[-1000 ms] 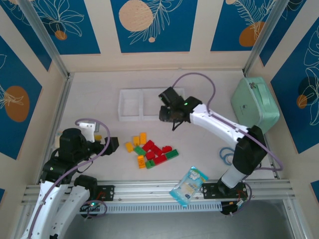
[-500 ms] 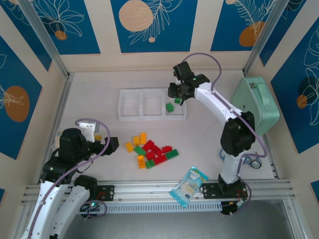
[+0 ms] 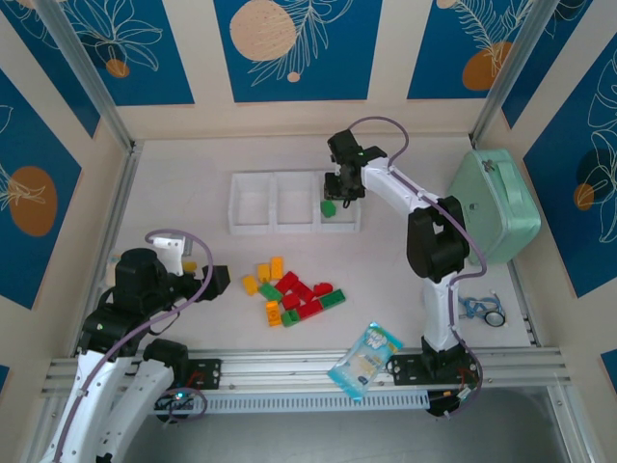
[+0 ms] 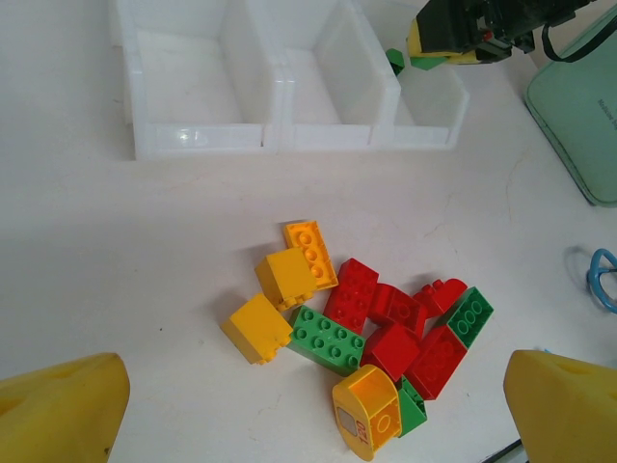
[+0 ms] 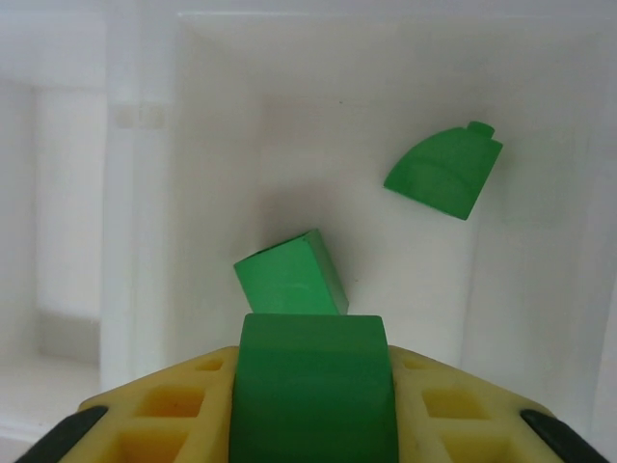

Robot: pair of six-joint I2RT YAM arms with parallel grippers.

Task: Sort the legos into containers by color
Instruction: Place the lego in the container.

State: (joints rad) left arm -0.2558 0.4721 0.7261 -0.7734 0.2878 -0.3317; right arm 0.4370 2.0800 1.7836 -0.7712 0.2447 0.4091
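The right tool (image 3: 343,189) hangs over the rightmost of three joined white bins (image 3: 293,231), clenched on a green brick (image 5: 310,386). Two more green bricks (image 5: 289,273) lie in that bin below it. The left tool (image 3: 216,280) is spread wide, near the pile of red, green and yellow bricks (image 3: 294,294) on the counter (image 3: 174,193).
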